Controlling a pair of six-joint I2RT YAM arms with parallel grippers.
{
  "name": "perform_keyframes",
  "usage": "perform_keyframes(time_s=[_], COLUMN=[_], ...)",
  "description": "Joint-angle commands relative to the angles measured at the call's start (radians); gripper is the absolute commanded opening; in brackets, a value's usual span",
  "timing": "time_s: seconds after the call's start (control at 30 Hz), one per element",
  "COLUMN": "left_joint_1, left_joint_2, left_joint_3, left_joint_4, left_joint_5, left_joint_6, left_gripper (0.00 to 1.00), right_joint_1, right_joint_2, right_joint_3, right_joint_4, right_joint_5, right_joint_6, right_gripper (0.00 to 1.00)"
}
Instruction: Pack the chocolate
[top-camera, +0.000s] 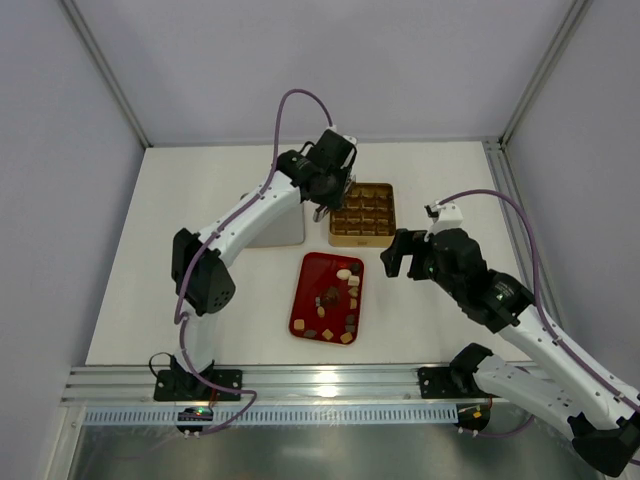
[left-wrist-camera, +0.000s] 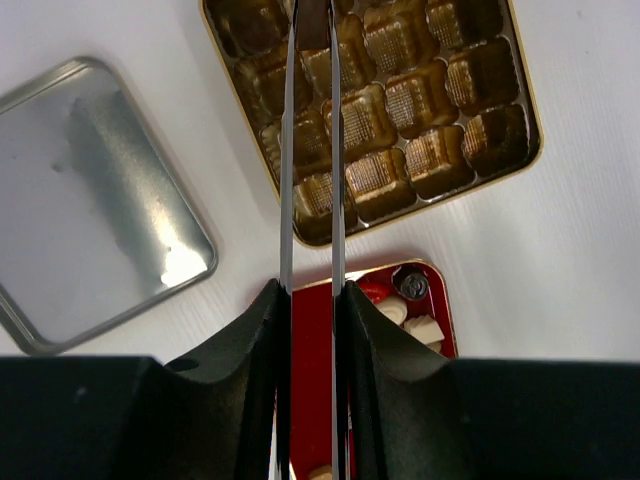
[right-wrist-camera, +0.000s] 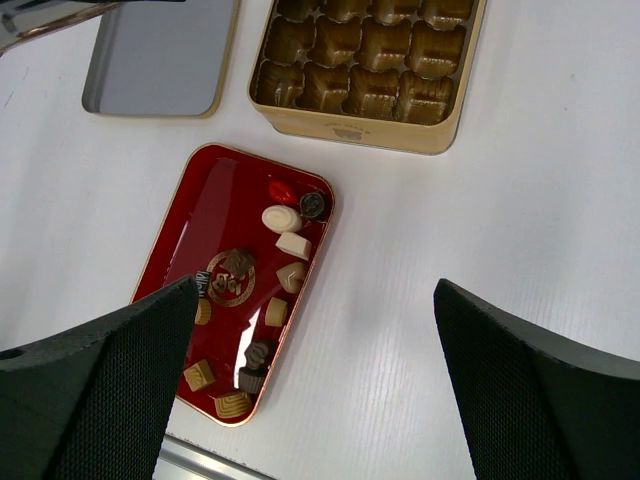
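Several small chocolate pieces (right-wrist-camera: 283, 218) in cream, tan and dark brown lie in the red tray (right-wrist-camera: 200, 220), mostly along its right side (top-camera: 345, 300). Behind it sits the gold tin (top-camera: 360, 240) with gridded compartments (left-wrist-camera: 400, 110). My left gripper (top-camera: 320, 212) hovers over the tin's left column. Its two long metal blades stand narrowly apart and parallel. A small dark chocolate shows pinched between them at the top edge of the left wrist view (left-wrist-camera: 312, 12). My right gripper (right-wrist-camera: 315, 290) hangs wide open over bare table right of the tray (top-camera: 397, 255), with nothing between its fingers.
The tin's silver lid (left-wrist-camera: 90, 200) lies flat left of the tin (top-camera: 280, 232), under the left arm. A metal rail (top-camera: 330, 380) runs along the table's near edge. Grey walls close in the back and both sides.
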Motion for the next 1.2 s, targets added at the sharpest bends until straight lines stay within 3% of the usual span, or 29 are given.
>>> perform_keyframes(time_s=[0.0, 0.43, 1.17], left_joint_1=[0.007, 0.013, 0.022], left_joint_2=[0.029, 0.115, 0.122], left_joint_3=[0.074, 0.083, 0.06], left_joint_4=[0.087, 0.127, 0.127], left_joint_5=[0.027, 0.001, -0.019], left_joint_6=[0.042, 0.057, 0.092], left_gripper=[0.19, 0.19, 0.4], right_joint_1=[0.001, -0.001, -0.001], right_joint_2=[-0.029, -0.055, -0.055], right_joint_3=[0.039, 0.02, -0.002], right_joint_4=[-0.007, -0.021, -0.018], right_joint_5=[0.001, 0.008, 0.01], right_joint_6=[-0.011, -0.006, 0.006], right_gripper=[1.0, 1.0, 1.0])
